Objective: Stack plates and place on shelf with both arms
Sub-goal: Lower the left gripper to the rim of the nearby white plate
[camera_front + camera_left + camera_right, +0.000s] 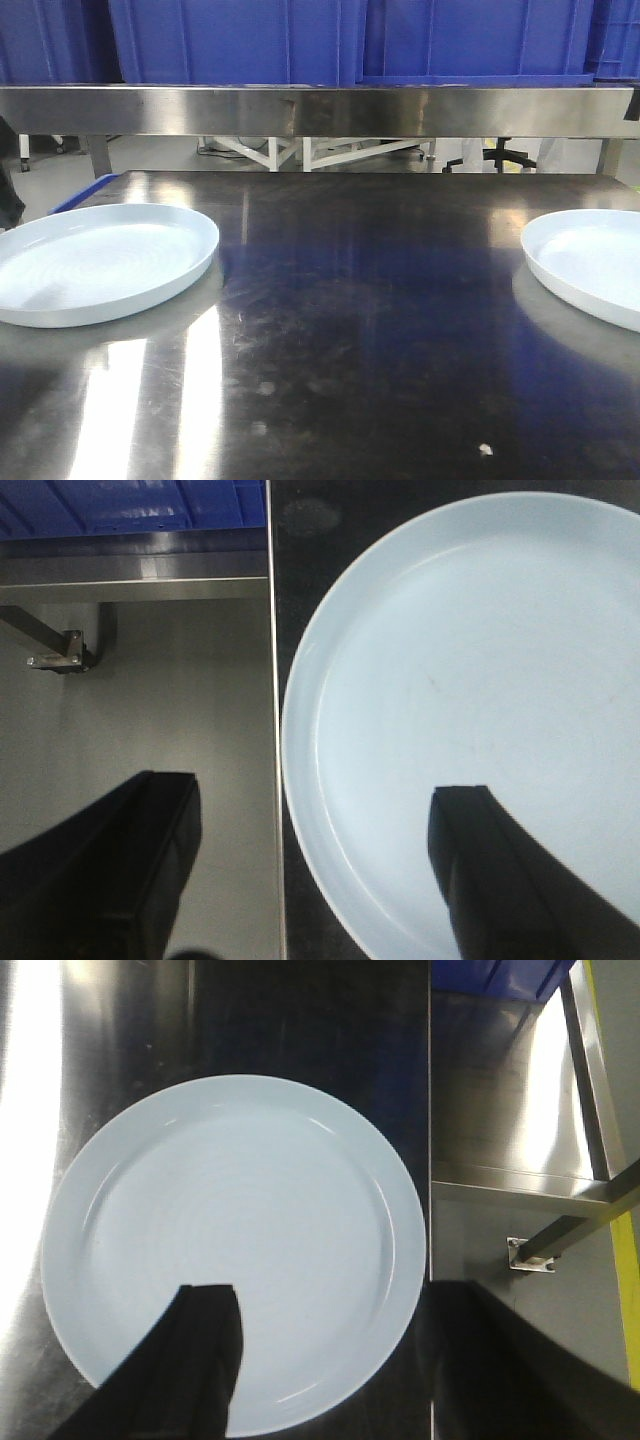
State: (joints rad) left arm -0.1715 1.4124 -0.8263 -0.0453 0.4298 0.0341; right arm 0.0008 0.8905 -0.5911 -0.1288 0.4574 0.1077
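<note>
Two pale bluish-white plates lie apart on the dark steel table (360, 300), the left plate (100, 260) at one end and the right plate (590, 265) at the other, cut off by the frame. Part of my left arm shows at the left edge of the front view. In the left wrist view my left gripper (318, 870) hangs open above the left plate (470, 700), one finger (490, 880) over its inside and the other (140, 870) past the table edge. My right gripper (335, 1360) is open too and spans the right plate's (240, 1220) rim, one finger (195, 1360) over the dish.
A stainless shelf (320, 110) runs across the back above the table, carrying blue crates (240, 40). The table's side edges (272, 730) (430, 1160) lie close to each plate, with floor and steel frame parts (530, 1255) beyond them.
</note>
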